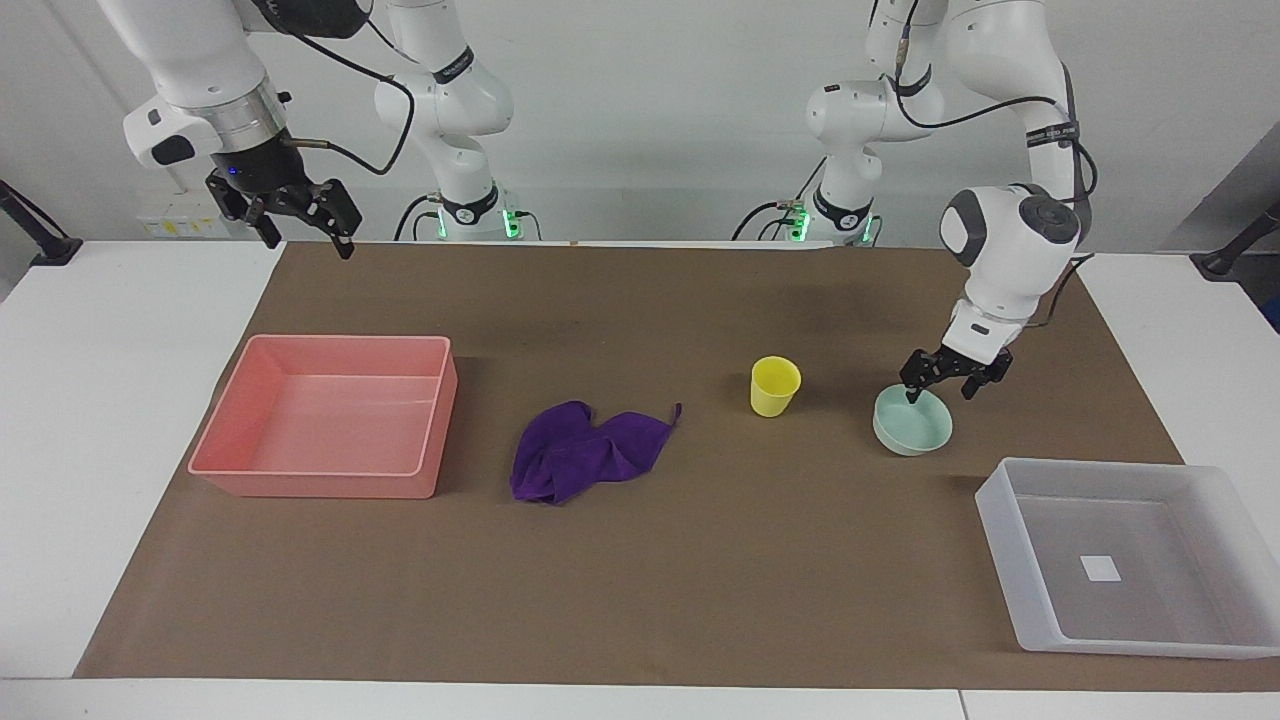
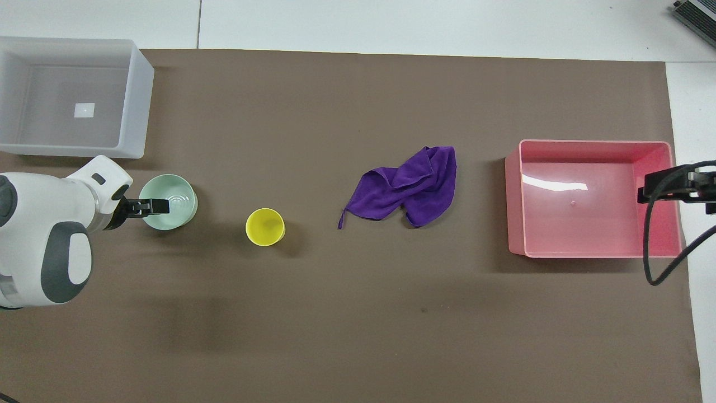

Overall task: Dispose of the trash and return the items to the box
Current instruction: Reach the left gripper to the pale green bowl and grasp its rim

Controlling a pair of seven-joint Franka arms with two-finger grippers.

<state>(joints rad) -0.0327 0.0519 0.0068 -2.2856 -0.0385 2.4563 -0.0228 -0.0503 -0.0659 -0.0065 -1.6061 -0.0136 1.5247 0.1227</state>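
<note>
purple rag (image 1: 585, 451), yellow cup (image 1: 774, 386), mint bowl (image 1: 915, 428), pink tray (image 1: 325, 417), whitish box (image 1: 1120, 560) w/ white label

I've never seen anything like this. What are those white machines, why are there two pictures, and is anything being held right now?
They are two robot arms, each ending in a two-finger gripper. One picture is taken across the table, facing the robots; the other looks down from above their end.

On the brown mat lie a pink tray, a purple cloth, a yellow cup, a mint-green bowl and a translucent box with nothing in it.

Nothing is held. The left gripper is open and low at the bowl's rim, one finger inside and one outside, not lifting. The right gripper waits, open, above the table's edge near the pink tray.
</note>
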